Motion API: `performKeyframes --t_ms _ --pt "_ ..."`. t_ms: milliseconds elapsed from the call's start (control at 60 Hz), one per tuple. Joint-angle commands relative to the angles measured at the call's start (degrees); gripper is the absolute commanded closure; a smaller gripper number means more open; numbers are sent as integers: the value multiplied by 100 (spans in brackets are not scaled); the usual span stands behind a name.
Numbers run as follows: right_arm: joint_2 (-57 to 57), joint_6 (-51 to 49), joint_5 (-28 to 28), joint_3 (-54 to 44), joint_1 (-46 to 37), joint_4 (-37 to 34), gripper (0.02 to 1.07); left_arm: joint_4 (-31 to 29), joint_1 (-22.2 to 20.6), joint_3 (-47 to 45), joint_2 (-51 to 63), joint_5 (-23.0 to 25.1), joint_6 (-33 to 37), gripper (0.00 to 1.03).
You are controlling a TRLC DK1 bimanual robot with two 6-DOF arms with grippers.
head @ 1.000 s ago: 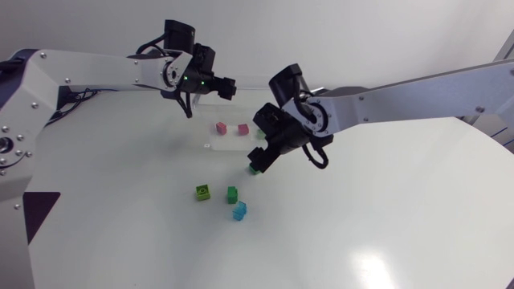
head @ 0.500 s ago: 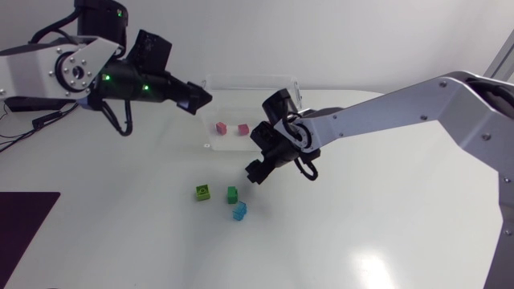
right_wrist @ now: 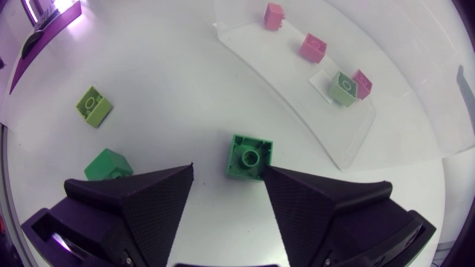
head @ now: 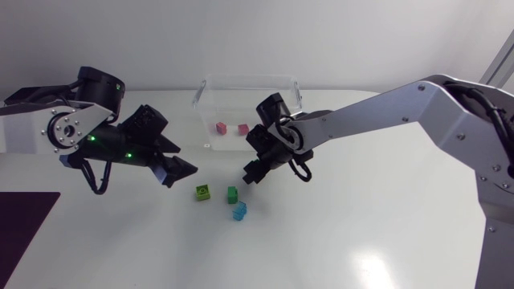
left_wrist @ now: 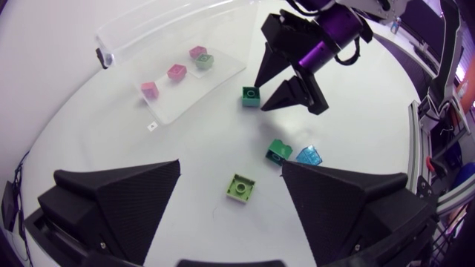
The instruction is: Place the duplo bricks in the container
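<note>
Head view has a white, glossy table (head: 385,201) with a rounded edge and a soft glare patch on the near side. The clear container (head: 241,79) sits toward the far edge, between the two arms. The right wrist view shows three pink bricks (right_wrist: 312,47) and a pale green brick (right_wrist: 342,87) lying on its floor.

Four bricks are out on the bare table in front of the container. A green brick (right_wrist: 249,156) is upside down, right at the tips of the right gripper (right_wrist: 228,169). Its fingers are spread apart and not clamping anything, and I can't tell whether one tip brushes the brick. Close together nearer the front are a lime brick (head: 202,192), a second green brick (head: 232,193) and a blue brick (head: 239,211).

The left gripper (left_wrist: 231,165) hangs over the table beside that cluster. Its fingers are wide apart and empty, and the lime brick shows in the gap just ahead of them.
</note>
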Motion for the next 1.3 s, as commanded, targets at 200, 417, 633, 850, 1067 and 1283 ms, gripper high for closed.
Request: performKeyframes --t_ms 200,417,633,850,1067,1283 --pt "297 226 40 253 102 -335 79 -90 24 -269 25 93 433 9" --pt "341 270 40 314 102 -449 81 -99 -2 -295 104 93 504 9" --pt "227 305 40 209 102 -484 82 -99 6 -321 104 93 530 10" --pt "-266 297 40 -125 67 -607 82 -90 -2 -392 95 93 539 10" --pt "-644 305 49 -327 23 -651 76 -90 -2 -400 87 93 556 10" --pt "-222 683 67 235 14 -959 19 -90 -2 -383 43 93 539 10"
